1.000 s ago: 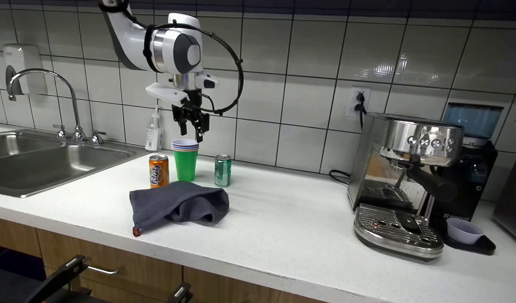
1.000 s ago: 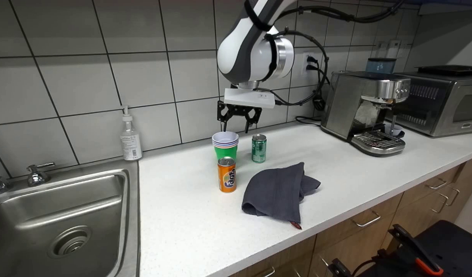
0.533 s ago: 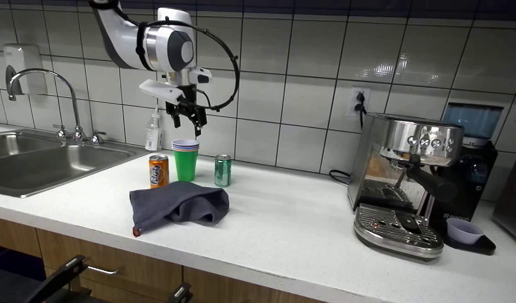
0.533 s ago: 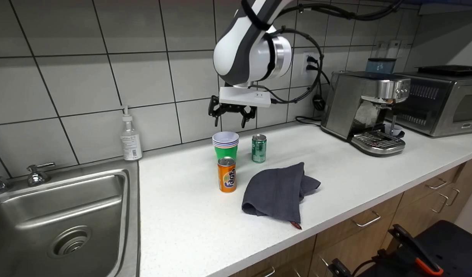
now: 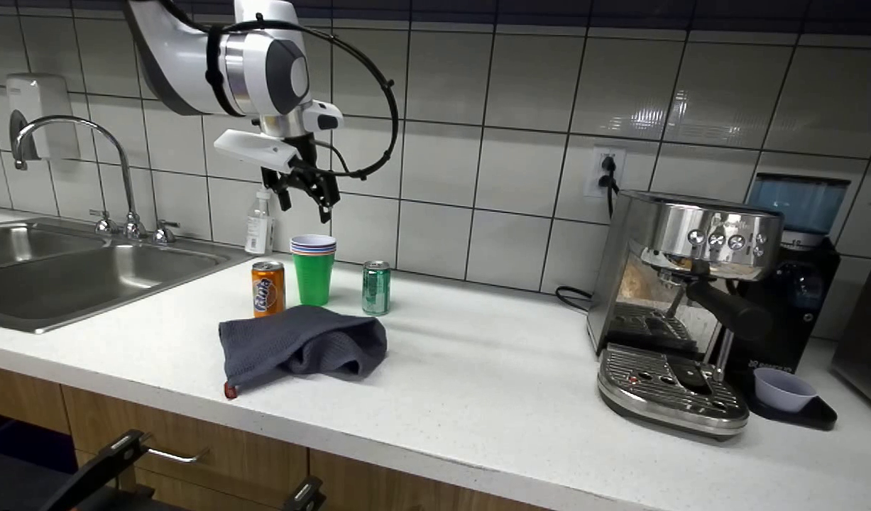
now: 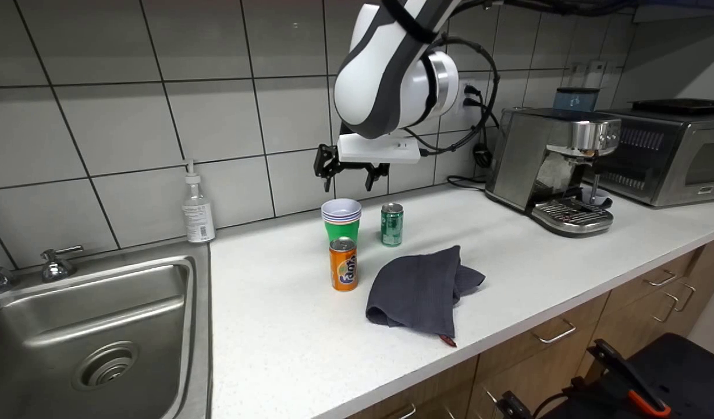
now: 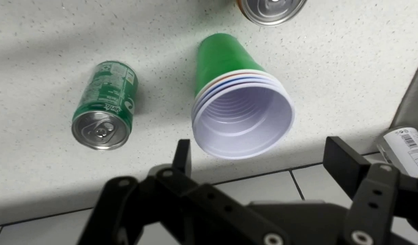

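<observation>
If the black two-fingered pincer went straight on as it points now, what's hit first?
Probably the green-sided, white-lined plastic cup stack, standing below the open pincer; depth is unclear, so it may straddle the stack instead.

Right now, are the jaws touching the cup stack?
No: in both exterior views the open jaws hang above the cup stack with a visible gap between.
</observation>
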Motion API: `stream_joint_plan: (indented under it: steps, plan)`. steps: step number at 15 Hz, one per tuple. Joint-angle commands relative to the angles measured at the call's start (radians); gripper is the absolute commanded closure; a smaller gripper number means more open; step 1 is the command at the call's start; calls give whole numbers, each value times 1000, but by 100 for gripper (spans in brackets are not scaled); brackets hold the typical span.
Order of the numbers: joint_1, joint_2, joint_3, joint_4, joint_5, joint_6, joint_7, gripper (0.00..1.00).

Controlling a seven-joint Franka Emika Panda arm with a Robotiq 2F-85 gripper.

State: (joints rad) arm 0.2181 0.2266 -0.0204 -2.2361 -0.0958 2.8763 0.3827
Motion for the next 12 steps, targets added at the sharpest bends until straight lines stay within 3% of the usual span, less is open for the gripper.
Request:
stream_joint_plan:
  steps: [1, 5, 8, 12]
  plan:
    - [16, -108, -9, -118, -37, 9, 10, 0]
    - [21, -187, -1, -201, -42, -9, 7, 0]
    - [30, -242, -10, -254, -106, -23, 56, 0]
    - [32, -297, 11, -312, -55, -49, 11, 0]
